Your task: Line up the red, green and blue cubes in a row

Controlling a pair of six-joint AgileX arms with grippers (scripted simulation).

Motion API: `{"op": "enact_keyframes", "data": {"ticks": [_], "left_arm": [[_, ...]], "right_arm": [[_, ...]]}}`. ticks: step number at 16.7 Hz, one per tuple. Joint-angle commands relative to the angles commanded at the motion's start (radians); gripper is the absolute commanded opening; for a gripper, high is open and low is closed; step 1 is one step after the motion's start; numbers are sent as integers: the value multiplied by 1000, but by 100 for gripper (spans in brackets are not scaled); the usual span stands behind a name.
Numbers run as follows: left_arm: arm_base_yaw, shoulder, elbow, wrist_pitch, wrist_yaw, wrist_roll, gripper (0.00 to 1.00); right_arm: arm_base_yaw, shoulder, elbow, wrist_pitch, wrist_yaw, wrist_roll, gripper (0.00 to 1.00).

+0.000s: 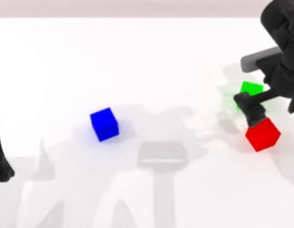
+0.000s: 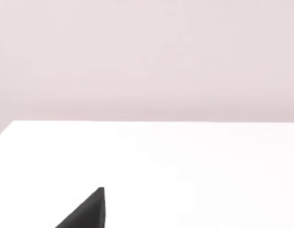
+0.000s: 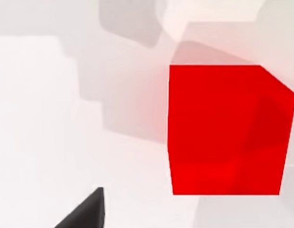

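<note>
Right arm reaches in from the far right, its hand (image 1: 251,111) low between green cube (image 1: 252,88) and red cube (image 1: 263,134), not touching the red; grip cannot be told. Blue cube (image 1: 104,124) sits alone left of centre on the table (image 1: 151,61). Left arm parked at the near left edge.

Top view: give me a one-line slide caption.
Right gripper reaches between green cube and red cube; blue cube sits apart at table centre-left.
</note>
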Motion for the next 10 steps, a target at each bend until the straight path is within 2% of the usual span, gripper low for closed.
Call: {"op": "enact_keyframes", "data": {"ticks": [6,10], "left_arm": [[0,0,0,0,0,0,100],[0,0,0,0,0,0,100]], "right_arm": [[-4,5,1,2,0,0,100],[0,49,-69,114,0,-1,100]]}}
